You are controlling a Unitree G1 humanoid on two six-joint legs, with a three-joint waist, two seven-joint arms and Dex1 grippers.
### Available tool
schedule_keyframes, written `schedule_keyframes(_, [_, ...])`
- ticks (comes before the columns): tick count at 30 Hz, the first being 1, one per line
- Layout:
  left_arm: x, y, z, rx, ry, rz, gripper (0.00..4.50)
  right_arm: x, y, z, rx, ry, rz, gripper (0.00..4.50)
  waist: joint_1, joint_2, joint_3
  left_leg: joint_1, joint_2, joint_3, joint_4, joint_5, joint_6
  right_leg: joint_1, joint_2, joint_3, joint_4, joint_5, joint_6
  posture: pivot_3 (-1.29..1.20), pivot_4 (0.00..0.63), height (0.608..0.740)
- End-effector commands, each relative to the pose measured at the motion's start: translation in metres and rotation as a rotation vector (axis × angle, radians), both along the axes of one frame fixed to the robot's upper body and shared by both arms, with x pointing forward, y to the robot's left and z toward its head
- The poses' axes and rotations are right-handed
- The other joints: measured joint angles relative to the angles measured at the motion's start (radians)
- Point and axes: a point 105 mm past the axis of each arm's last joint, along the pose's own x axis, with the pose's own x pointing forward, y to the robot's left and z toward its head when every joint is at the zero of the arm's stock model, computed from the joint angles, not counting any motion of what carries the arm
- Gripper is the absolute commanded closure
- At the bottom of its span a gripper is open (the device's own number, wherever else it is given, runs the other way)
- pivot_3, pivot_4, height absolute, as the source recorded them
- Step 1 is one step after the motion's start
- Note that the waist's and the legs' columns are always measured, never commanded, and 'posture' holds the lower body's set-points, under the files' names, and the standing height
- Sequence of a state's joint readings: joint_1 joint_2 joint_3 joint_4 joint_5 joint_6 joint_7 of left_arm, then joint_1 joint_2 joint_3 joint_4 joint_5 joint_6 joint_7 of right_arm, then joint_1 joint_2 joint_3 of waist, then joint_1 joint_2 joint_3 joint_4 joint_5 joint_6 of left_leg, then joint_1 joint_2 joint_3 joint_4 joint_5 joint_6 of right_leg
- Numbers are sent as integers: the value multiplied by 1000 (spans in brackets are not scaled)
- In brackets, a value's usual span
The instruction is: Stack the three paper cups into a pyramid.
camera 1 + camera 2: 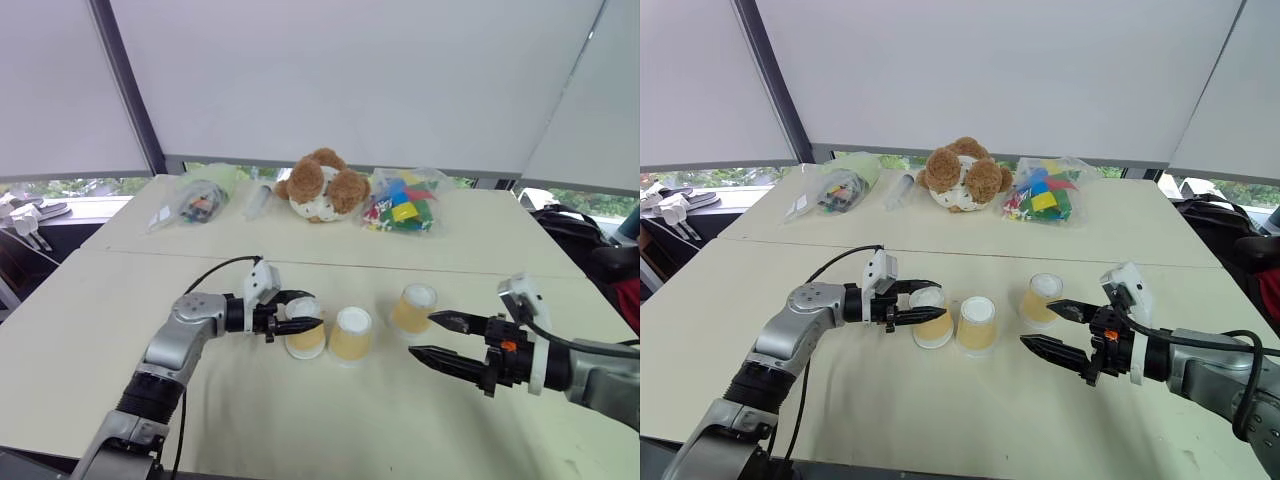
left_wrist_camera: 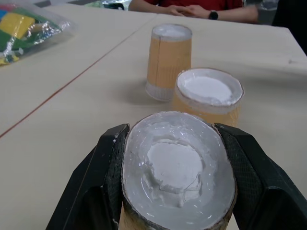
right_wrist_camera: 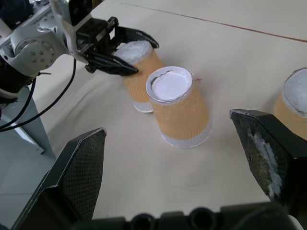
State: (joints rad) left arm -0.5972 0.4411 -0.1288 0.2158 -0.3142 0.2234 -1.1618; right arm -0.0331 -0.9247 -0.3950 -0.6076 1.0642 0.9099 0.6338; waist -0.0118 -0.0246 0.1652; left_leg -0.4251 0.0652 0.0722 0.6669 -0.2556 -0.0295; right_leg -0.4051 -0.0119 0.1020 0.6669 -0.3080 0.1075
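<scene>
Clamping upper wall of leftmost of three paper cups [image 1: 305,335] with left end effector [image 1: 300,317]; all three inverted on table [image 1: 300,420], none stacked. Right end effector [image 1: 436,337] agape, empty, beside right cup. Light, crushable; wall already deformed, gentle mid-wall hold advised.

The person [image 2: 192,7] across the table is cropped down to folded arms, the rightmost cup [image 3: 293,108] is chopped by the frame edge, and what's inside the right-hand clear bag [image 1: 195,203] is coloured blocks.
</scene>
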Motion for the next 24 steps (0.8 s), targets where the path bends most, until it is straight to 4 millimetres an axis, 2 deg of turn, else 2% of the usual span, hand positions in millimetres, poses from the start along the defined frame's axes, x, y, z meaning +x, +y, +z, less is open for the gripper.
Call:
schedule_keyframes(1, [1, -5, 9, -12, -47, -22, 2310, -2, 4, 9, -6, -47, 10, 0, 0, 0, 0, 0, 0, 0, 0, 0, 0, 0, 0, 0, 0, 0, 0, 0, 150, 740])
schedule_keyframes(6, [3, -10, 7, -12, -57, -23, 2310, -1, 6, 11, -4, -52, 11, 0, 0, 0, 0, 0, 0, 0, 0, 0, 0, 0, 0, 0, 0, 0, 0, 0, 150, 740])
schedule_keyframes(8, [3, -11, 6, -22, -54, -24, 1293, -1, 7, 11, -4, -52, 13, 0, 0, 0, 0, 0, 0, 0, 0, 0, 0, 0, 0, 0, 0, 0, 0, 0, 150, 740])
schedule_keyframes(9, [3, -11, 6, -26, -55, -22, 982, -1, 7, 11, -4, -52, 13, 0, 0, 0, 0, 0, 0, 0, 0, 0, 0, 0, 0, 0, 0, 0, 0, 0, 150, 740])
schedule_keyframes(11, [3, -12, 5, -30, -57, -19, 11, -1, 7, 11, -2, -51, 13, 0, 0, 0, 0, 0, 0, 0, 0, 0, 0, 0, 0, 0, 0, 0, 0, 0, 150, 740])
schedule_keyframes(14, [5, -11, 6, -28, -67, -6, 11, 0, 6, 10, -1, -48, 11, 0, 0, 0, 0, 0, 0, 0, 0, 0, 0, 0, 0, 0, 0, 0, 0, 0, 150, 740])
schedule_keyframes(18, [6, 2, 18, -33, -91, 26, 11, 2, 2, 10, 8, -52, -10, 0, 0, 0, 0, 0, 0, 0, 0, 0, 0, 0, 0, 0, 0, 0, 0, 0, 150, 740])
schedule_keyframes(24, [-10, 27, 37, 14, -121, 47, 11, 12, -10, 9, 51, -75, -74, 0, -2, 0, 0, 0, 1, 0, 0, 0, 0, 0, 0, 0, 0, 0, 0, 0, 150, 740])
